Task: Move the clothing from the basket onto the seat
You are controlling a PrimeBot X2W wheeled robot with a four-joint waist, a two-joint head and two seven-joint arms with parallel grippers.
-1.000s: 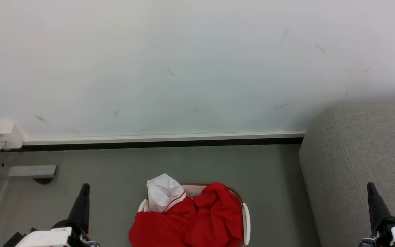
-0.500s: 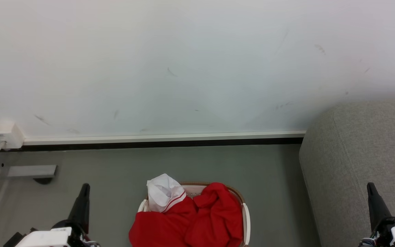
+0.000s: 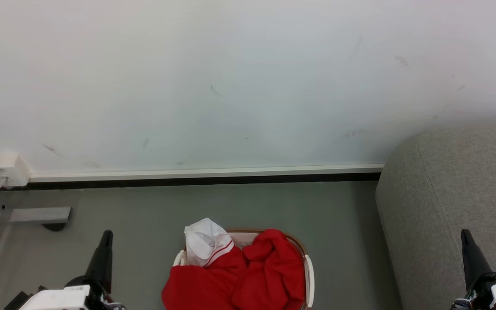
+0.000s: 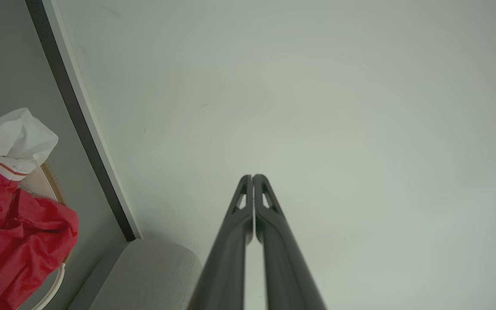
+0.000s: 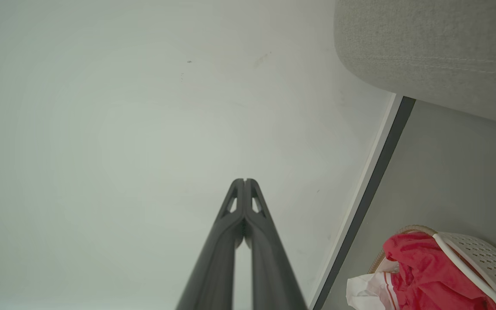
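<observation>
Red clothing (image 3: pixel 239 275) with white trim fills the cream basket (image 3: pixel 309 275) on the floor at the bottom centre of the head view. The grey seat (image 3: pixel 454 206) stands to its right. My left gripper (image 3: pixel 106 234) points up at the lower left, shut and empty, well left of the basket. My right gripper (image 3: pixel 464 234) is shut and empty at the lower right, in front of the seat. In the left wrist view the shut gripper (image 4: pixel 252 176) faces the wall, with the clothing (image 4: pixel 11 241) at left. In the right wrist view the gripper (image 5: pixel 244 181) is shut, and the basket (image 5: pixel 476 252) sits at the lower right.
A white wall with a skirting board (image 3: pixel 205 173) runs behind the basket. A white socket box (image 3: pixel 4 168) and a grey metal bracket (image 3: pixel 37 214) sit at the far left. Grey floor (image 3: pixel 230 202) lies between the basket and the wall.
</observation>
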